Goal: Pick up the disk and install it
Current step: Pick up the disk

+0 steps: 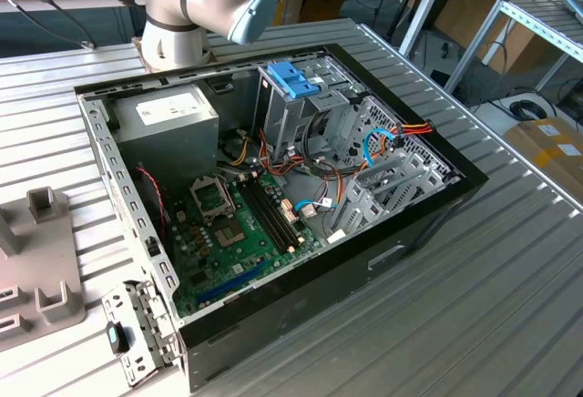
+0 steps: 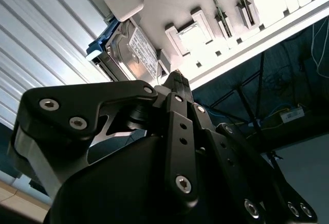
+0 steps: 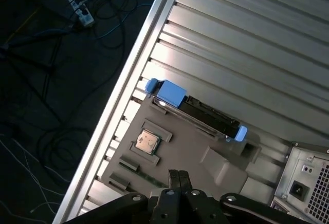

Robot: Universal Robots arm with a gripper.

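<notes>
Ribbed metal workbench (image 3: 247,39), grey fixture (image 3: 190,147) near its edge holding the disk (image 3: 205,113) upright on its long side, gripper (image 3: 178,174) hovering close with fingertips pressed together, empty; probably best spreading them wide, then straddling the flat faces squarely.

Slatted table (image 1: 510,269) — open computer case (image 1: 319,299), grey fixture (image 1: 41,253).

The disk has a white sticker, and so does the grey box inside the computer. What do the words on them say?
On the disk, white label: black print, too small and tilted to read.
On the grey box, white label: print too small to read.
No other writing can be made out.
</notes>
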